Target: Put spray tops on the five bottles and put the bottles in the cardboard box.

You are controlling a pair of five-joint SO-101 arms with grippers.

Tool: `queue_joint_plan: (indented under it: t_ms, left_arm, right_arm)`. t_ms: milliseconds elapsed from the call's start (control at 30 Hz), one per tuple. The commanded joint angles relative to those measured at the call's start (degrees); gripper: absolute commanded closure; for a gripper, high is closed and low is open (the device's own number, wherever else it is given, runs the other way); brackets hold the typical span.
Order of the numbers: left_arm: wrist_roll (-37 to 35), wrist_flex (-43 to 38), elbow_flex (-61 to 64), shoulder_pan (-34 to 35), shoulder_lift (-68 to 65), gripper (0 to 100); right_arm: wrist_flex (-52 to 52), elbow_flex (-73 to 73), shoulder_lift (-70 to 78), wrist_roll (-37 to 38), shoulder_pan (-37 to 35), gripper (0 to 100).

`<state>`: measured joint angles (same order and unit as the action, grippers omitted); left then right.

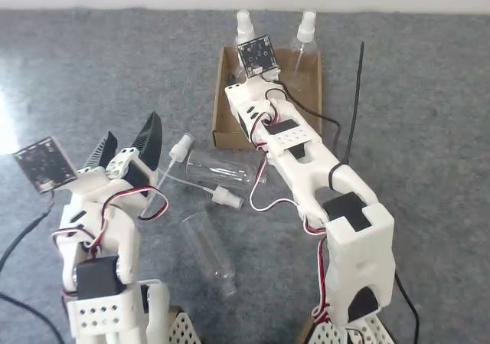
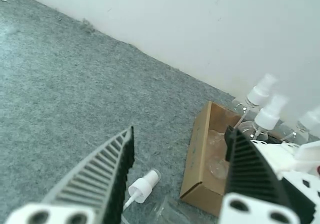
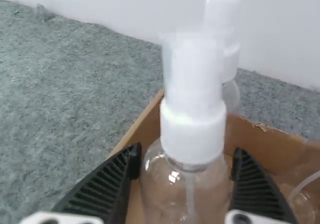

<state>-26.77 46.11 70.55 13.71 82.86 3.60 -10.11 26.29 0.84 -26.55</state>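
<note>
My right gripper (image 3: 186, 151) is over the cardboard box (image 1: 222, 106), part open around a clear bottle (image 3: 182, 184) with a white spray top (image 3: 192, 99) that stands upright in the box. Two more capped bottles (image 1: 308, 24) stand at the box's far end. On the carpet near the box lie two uncapped clear bottles (image 1: 222, 168) (image 1: 208, 250) and two loose spray tops (image 1: 182, 146) (image 1: 227, 198). My left gripper (image 1: 132, 127) is open and raised at the left, holding nothing. In the left wrist view one loose spray top (image 2: 143, 186) lies below and between its fingers.
A white wall runs along the back behind the box. A thin black rod (image 1: 356, 99) rises to the right of the box. Wires (image 1: 264, 194) hang from the right arm over the lying bottle. Grey carpet lies bare at the far left and far right.
</note>
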Motion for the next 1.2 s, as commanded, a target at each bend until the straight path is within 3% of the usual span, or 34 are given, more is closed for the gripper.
queue_joint_plan:
  t_ms: [0,1167]
  left_arm:
    - [0.7,-1.8,-0.4,-0.4,0.7,72]
    - [0.7,-1.8,-0.5,-0.4,0.7,72]
  right_arm:
    - [-0.9,3.6,-1.2,0.9,-0.5,66.4]
    - [-8.7,-1.8,-13.1,0.8,-0.3,66.7]
